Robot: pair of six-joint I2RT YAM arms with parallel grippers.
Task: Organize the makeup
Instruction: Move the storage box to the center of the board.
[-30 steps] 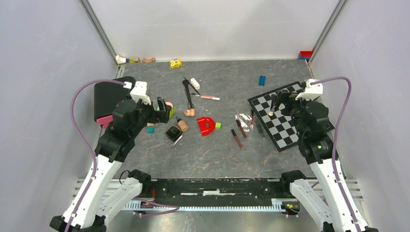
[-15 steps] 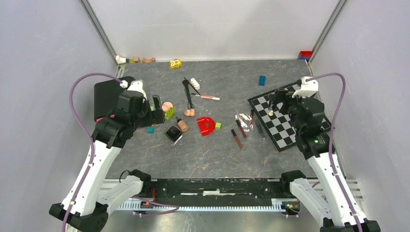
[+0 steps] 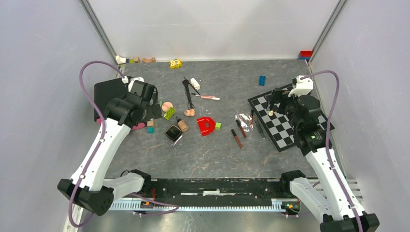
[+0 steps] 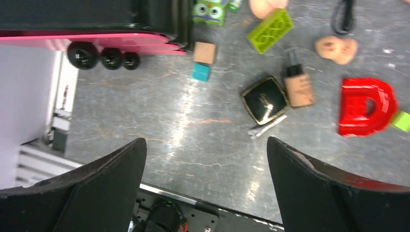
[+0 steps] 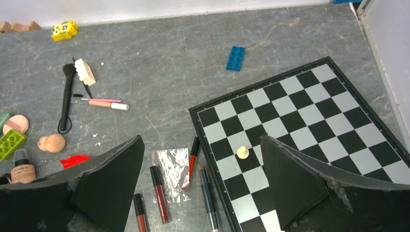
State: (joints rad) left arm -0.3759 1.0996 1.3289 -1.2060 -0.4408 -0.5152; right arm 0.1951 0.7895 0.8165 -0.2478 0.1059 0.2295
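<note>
The makeup lies loose on the grey table. A square black compact (image 3: pixel 172 132) (image 4: pixel 265 100) lies beside a beige black-capped bottle (image 3: pixel 183 125) (image 4: pixel 297 87). Two peach sponges (image 3: pixel 167 106) (image 3: pixel 189 112), a black wand (image 3: pixel 187 94) and a pink-white pencil (image 3: pixel 207 97) (image 5: pixel 104 102) lie further back. Dark-red tubes (image 3: pixel 237 138) (image 5: pixel 159 193) and a dark pencil (image 5: pixel 208 198) lie by a plastic wrapper (image 5: pixel 174 171). My left gripper (image 3: pixel 155 109) (image 4: pixel 205 188) is open and empty, above the table left of the compact. My right gripper (image 3: pixel 274 100) (image 5: pixel 200 183) is open and empty over the chessboard.
A chessboard (image 3: pixel 285 125) with one white pawn (image 5: pixel 242 152) lies at the right. A black and pink case (image 3: pixel 109 96) sits at the left. A red D-shaped piece (image 3: pixel 206 125), green brick (image 4: pixel 270 30), small cubes (image 4: pixel 203 60) and a blue brick (image 3: pixel 261 80) are scattered about.
My left wrist has drawn back toward the black case. My right wrist has moved slightly toward the back. Nothing on the table has moved.
</note>
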